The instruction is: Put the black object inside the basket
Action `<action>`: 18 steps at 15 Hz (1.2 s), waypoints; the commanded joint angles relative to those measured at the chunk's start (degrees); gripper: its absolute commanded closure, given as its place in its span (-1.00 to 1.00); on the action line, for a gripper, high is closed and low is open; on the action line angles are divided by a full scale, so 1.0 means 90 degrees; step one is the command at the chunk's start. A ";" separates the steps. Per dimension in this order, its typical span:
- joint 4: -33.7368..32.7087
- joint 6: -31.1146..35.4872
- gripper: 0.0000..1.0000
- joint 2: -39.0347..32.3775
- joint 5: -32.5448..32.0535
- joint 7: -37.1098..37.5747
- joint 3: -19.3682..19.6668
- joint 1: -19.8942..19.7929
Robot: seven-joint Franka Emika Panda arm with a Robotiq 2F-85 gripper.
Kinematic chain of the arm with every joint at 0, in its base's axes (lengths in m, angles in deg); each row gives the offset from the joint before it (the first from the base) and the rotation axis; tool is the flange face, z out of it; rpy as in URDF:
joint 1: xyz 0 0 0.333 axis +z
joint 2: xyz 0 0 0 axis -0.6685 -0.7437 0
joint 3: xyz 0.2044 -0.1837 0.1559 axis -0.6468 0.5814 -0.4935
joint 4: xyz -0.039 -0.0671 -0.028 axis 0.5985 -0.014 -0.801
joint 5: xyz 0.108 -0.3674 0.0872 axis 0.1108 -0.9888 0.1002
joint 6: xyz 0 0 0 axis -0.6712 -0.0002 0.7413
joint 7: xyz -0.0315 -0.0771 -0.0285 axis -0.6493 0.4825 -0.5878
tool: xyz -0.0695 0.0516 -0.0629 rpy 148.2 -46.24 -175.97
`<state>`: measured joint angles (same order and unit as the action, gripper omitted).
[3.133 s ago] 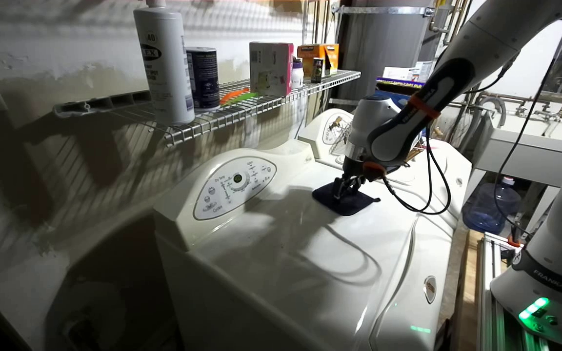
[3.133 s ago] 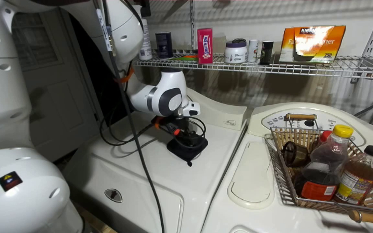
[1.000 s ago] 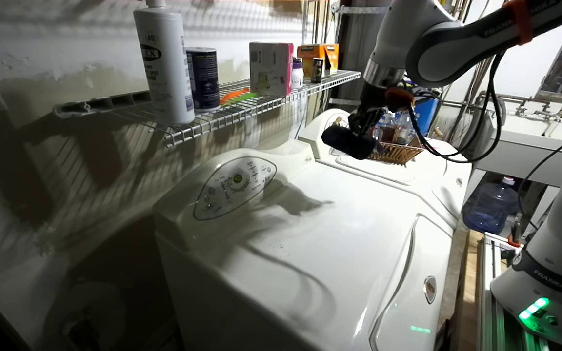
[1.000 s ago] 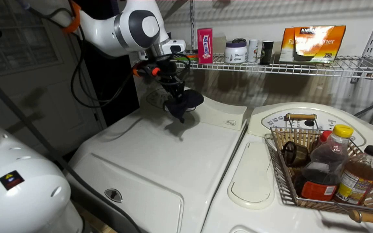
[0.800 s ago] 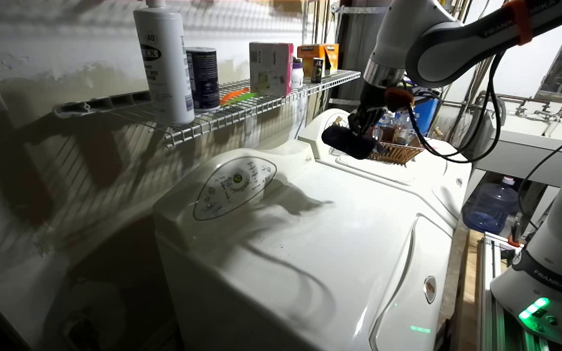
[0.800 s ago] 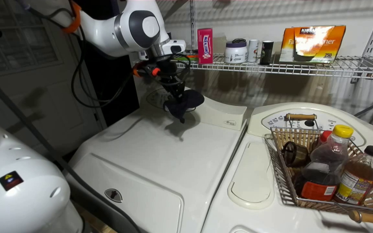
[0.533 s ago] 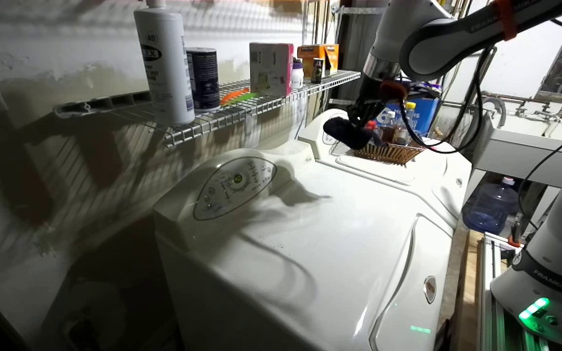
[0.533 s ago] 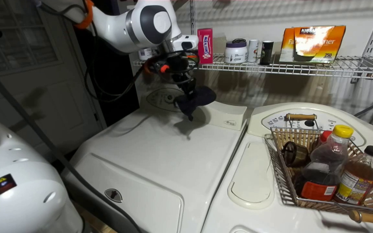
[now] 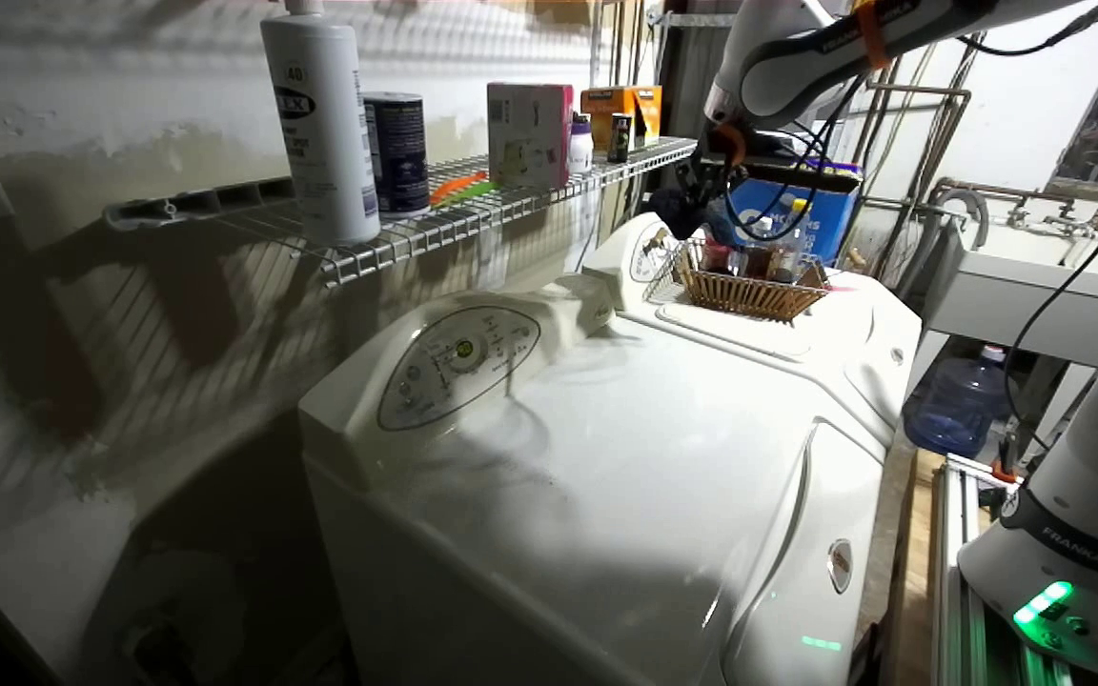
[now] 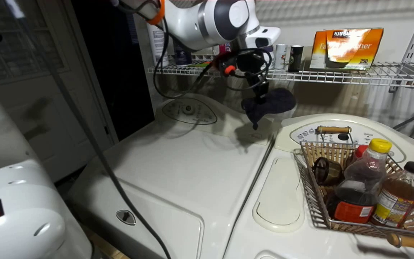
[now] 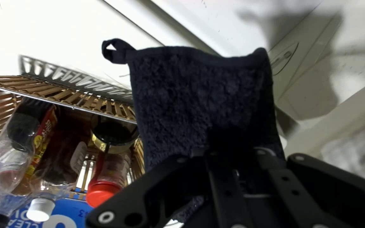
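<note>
The black object point(image 10: 278, 102), a dark fuzzy pad with a small loop at one corner, hangs in the air. My gripper point(image 10: 261, 98) is shut on it, pinching its middle. In the wrist view the pad point(image 11: 195, 95) spreads beyond the fingers, which partly cover it. The basket point(image 10: 313, 201), brown slats in a metal frame, stands on the neighbouring white machine. Bottles and a dark cup are inside it. In that exterior view the pad is left of the basket and higher than its rim. In the wrist view the basket point(image 11: 65, 95) lies to the left.
A wire shelf point(image 10: 350, 79) runs along the wall behind the gripper, carrying boxes, jars and cans. A tall bottle point(image 10: 358, 183) with a yellow cap rises above the basket's rim. Wooden handles point(image 10: 413, 243) stick out from the basket. A blue box point(image 9: 782, 214) stands behind it.
The black object has been lifted off the white machine top in my gripper. In the last second both have moved across toward the basket, staying raised.
</note>
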<state>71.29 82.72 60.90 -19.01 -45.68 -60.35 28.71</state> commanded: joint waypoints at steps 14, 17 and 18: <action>-0.2530 -0.0633 0.93 -0.2754 -0.0669 0.3844 0.1660 0.0357; -0.2740 -0.0512 0.93 -0.3026 -0.0601 0.3623 0.1612 0.0321; -0.2828 -0.0521 0.93 -0.3119 -0.0569 0.3556 0.1604 0.0304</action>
<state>49.94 78.39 36.40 -23.16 -13.90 -46.36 31.16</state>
